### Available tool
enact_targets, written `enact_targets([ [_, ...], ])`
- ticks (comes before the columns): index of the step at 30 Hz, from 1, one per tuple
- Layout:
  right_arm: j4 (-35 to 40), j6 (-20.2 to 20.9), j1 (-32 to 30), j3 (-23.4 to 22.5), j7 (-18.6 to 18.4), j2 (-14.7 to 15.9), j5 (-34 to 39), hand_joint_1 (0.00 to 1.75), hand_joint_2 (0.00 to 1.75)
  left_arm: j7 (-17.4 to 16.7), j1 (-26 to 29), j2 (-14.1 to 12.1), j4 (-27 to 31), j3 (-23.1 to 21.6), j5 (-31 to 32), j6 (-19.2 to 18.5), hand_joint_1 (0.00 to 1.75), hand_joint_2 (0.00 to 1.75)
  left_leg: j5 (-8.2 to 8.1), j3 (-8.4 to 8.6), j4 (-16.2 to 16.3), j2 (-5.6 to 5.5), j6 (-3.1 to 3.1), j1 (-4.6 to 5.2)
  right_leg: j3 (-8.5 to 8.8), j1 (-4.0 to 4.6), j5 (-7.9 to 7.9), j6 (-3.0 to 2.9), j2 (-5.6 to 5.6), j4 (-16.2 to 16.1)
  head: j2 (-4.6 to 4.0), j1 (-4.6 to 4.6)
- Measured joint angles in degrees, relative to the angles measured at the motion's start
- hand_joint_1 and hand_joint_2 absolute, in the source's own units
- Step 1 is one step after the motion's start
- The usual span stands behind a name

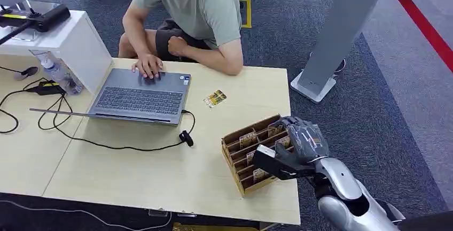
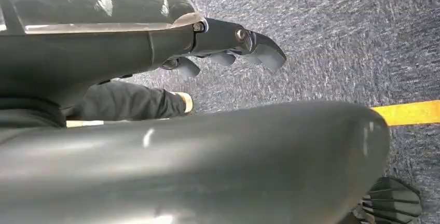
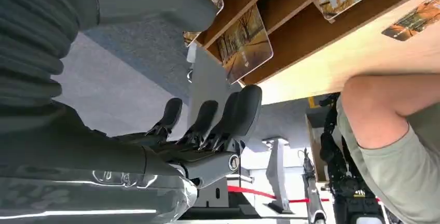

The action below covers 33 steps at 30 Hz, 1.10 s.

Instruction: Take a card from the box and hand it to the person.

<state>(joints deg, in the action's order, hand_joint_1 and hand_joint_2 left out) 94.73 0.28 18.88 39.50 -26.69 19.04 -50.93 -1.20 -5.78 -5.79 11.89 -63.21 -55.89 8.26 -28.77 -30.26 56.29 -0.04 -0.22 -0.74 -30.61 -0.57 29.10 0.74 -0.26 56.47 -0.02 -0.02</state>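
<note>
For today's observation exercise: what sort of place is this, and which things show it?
Probably an office or exhibition hall: grey carpet, a laptop on a wooden table, and a red barrier tape.

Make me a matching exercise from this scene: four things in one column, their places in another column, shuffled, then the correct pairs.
Things:
1. laptop
2. loose card
3. cardboard box
4. right hand

Places:
A. at the table's near right corner, cards standing in its slots
B. over the box's right end
C. open in front of the person, whose hand rests on it
D. flat on the table between laptop and box

Pairs: 1-C, 2-D, 3-A, 4-B
</note>
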Motion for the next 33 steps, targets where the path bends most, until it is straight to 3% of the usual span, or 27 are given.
enact_targets([
  [7, -0.89, -0.41, -0.44, 0.20, -0.15, 0.04, 0.07, 0.82, 1.75, -0.06, 0.01, 0.00, 0.00, -0.04, 0.20, -0.02, 0.00, 0.00, 0.00, 0.00, 0.00, 0.00, 0.00, 0.00, 0.00, 0.00, 0.00, 0.00, 0.00, 0.00, 0.00, 0.00],
  [22, -2.60, -0.83, -1.10, 0.22, -0.04, 0.04, -0.24, 0.75, 1.75, -0.13, 0.00, 0.02, 0.00, -0.92, 0.20, 0.00, 0.00, 0.00, 0.00, 0.00, 0.00, 0.00, 0.00, 0.00, 0.00, 0.00, 0.00, 0.00, 0.00, 0.00, 0.00, -0.02],
  [33, -4.04, -0.83, -1.35, 0.09, -0.04, -0.04, -0.70, 0.82, 1.75, -0.13, -0.01, 0.02, 0.00, -1.05, 0.26, -0.02, 0.00, 0.00, 0.00, 0.00, 0.00, 0.00, 0.00, 0.00, 0.00, 0.00, 0.00, 0.00, 0.00, 0.00, 0.00, -0.02],
])
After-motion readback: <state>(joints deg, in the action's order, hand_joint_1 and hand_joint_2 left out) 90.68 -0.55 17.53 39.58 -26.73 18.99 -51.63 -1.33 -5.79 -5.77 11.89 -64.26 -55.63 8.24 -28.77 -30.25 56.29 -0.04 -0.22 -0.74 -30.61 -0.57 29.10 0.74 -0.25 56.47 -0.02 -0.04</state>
